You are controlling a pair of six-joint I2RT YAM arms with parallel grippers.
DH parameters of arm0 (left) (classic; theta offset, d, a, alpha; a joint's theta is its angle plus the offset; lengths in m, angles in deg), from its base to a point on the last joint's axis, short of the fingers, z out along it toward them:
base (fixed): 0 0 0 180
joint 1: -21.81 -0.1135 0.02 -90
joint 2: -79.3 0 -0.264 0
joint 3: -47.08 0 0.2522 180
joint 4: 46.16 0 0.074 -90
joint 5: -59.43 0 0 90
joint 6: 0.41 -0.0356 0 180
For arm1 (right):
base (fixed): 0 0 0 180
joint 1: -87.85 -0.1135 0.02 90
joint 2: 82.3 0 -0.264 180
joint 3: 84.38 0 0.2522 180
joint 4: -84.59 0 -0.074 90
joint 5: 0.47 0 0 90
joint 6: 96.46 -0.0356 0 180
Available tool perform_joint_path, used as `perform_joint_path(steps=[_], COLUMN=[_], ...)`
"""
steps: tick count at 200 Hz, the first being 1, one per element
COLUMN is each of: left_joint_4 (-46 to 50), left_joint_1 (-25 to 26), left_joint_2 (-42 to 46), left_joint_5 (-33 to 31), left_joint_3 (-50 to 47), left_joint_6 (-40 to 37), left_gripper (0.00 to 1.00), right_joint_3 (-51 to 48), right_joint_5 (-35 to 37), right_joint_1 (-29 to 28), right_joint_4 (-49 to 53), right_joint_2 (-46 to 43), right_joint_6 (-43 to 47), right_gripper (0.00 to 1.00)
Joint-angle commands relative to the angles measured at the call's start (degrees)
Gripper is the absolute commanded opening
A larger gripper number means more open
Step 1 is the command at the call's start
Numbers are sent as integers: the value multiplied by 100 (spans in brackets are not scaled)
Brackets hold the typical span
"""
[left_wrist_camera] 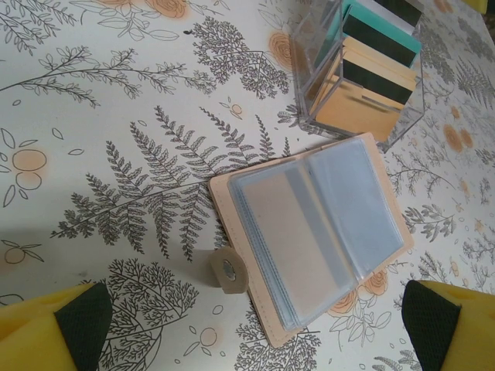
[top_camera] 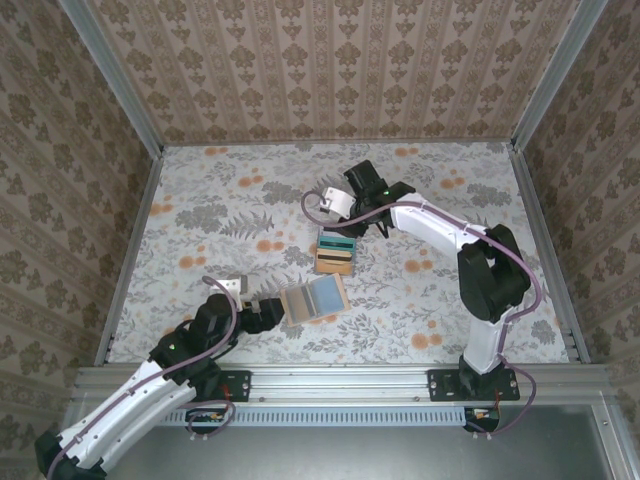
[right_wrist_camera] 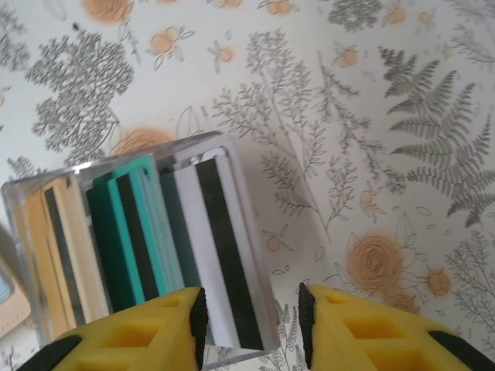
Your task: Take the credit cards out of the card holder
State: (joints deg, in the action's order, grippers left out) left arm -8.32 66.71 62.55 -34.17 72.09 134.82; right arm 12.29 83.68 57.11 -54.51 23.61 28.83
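The card holder [top_camera: 313, 298] lies open and flat on the table, with clear grey-blue sleeves [left_wrist_camera: 317, 232] and a tan edge; I cannot tell whether a card is inside them. My left gripper [top_camera: 268, 315] is open just beside its near-left edge, fingers spread wide [left_wrist_camera: 259, 321] and holding nothing. The credit cards stand in a clear box [top_camera: 336, 252]: orange-tan [right_wrist_camera: 69, 247], teal [right_wrist_camera: 124, 232] and a white one with a dark stripe [right_wrist_camera: 220, 247]. Above the box's end hangs my right gripper [right_wrist_camera: 251, 309], open, with the white card under its left finger.
The holder's snap tab [left_wrist_camera: 227, 270] sticks out on the flowered tablecloth. The clear box [left_wrist_camera: 309, 46] stands close behind the holder's far edge. Patterned walls with metal rails [top_camera: 135, 230] close in the table on three sides.
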Motion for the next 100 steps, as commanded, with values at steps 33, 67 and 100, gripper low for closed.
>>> perform_joint_path(steps=[33, 67, 100], left_joint_4=[-184, -577, -947], left_joint_1=[-52, -43, -14], left_joint_2=[-120, -547, -1011], left_joint_5=[249, 474, 721], left_joint_3=[-88, -48, 27], left_joint_6=[-16, 139, 343], left_gripper=[98, 89, 66], right_joint_3=[-1070, -1970, -2955], right_joint_5=[-64, -460, -511], right_joint_1=[8, -55, -419], right_joint_4=[-1313, -1719, -1960], right_joint_2=[-1195, -1922, -2350], right_joint_6=[-2412, -4352, -5249], right_gripper=[34, 28, 28])
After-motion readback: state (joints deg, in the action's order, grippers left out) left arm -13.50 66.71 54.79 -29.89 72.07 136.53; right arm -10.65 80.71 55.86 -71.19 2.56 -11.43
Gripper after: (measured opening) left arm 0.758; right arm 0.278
